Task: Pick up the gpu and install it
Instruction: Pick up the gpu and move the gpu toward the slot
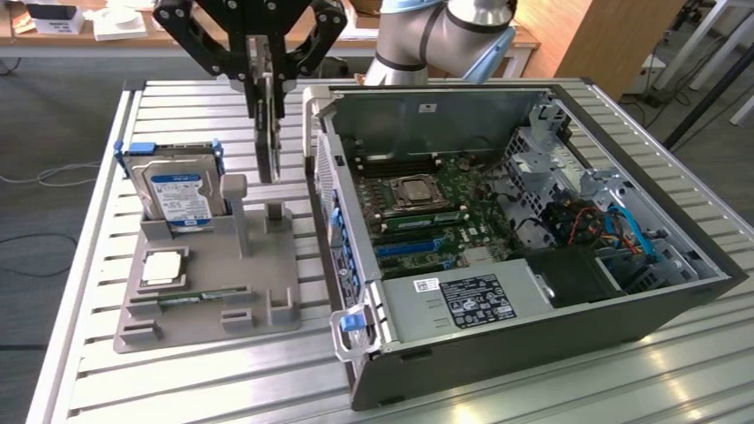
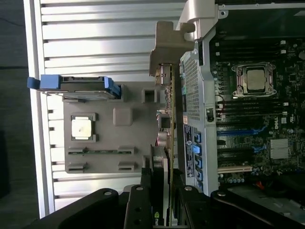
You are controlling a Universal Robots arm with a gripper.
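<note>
The black claw (image 1: 268, 86) pinches the thin, flat gpu (image 1: 270, 132) edge-on, a bent metal bracket (image 2: 167, 45) at one end. It hangs above the grey moulded stand (image 1: 207, 309), just beside the open case's (image 1: 531, 331) perforated wall.

The location is a robotics laboratory or workshop. Indicators: an industrial robot arm (image 1: 454, 31) at a slotted aluminium-profile surface (image 1: 177, 389), an opened computer case (image 1: 531, 353), a grey parts fixture (image 1: 200, 329), and loose cables (image 1: 48, 173) on the floor.
</note>
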